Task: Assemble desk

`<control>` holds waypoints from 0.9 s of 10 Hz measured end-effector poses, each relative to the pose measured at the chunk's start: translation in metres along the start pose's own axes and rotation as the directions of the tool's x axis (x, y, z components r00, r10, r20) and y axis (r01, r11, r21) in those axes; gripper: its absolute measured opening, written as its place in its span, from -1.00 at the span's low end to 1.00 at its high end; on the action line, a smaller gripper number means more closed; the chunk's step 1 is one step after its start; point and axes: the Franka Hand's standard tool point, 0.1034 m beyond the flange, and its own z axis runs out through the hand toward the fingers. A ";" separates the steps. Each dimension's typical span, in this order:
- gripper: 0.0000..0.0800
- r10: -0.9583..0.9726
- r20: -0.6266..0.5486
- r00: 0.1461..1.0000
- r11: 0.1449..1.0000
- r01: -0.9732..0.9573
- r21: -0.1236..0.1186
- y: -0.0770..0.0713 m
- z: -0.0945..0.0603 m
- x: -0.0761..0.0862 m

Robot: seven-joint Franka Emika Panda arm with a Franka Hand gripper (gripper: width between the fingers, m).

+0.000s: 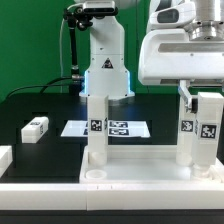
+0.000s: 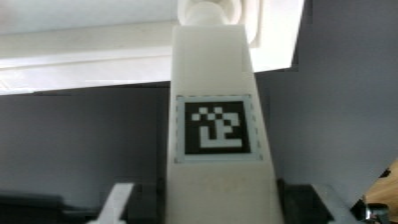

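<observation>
1. gripping from above, the gripper (image 1: pixel 190 95) hangs over the exterior view's right side. its jaws are closed on the upper part of the held leg (image 1: pixel 187 145) — a short square white post with a black-and-white tag on its face.
2. the wrist view looks along that same held leg (image 2: pixel 214 100). the tag sits square in the middle, the post fills the gap between the fingers (image 2: pixel 121 205), and a rounded peg shows at its far end.
3. the held leg stands upright at the tabletop's (image 1: pixel 130 172) far corner on the exterior view's right. two tagged faces show there, and they belong to two posts side by side.
4. the tabletop — a white rimmed panel — lies along the near edge of the black table (image 1: pixel 55 110), with a round socket open at its near left corner.
5. another leg (image 1: pixel 97 130) stands upright on the tabletop toward the exterior view's left, well apart from the held leg, its tag facing the camera.
6. a loose leg (image 1: pixel 35 127) lies on its side on the black table, further to the exterior view's left and apart from the tabletop.
7. the marker board (image 1: pixel 118 128) lies flat on the black table behind the tabletop, in front of the arm's base (image 1: pixel 105 70).
8. a low white border rail (image 1: pixel 5 158) sits at the exterior view's left edge.
</observation>
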 end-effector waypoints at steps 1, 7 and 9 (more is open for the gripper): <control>-0.28 -0.001 0.000 1.000 1.000 0.001 0.000 0.000 0.000 0.000; -0.28 -0.008 0.007 1.000 1.000 0.008 0.003 -0.004 0.000 -0.007; -0.28 -0.011 0.011 1.000 1.000 0.011 -0.001 -0.003 0.002 -0.009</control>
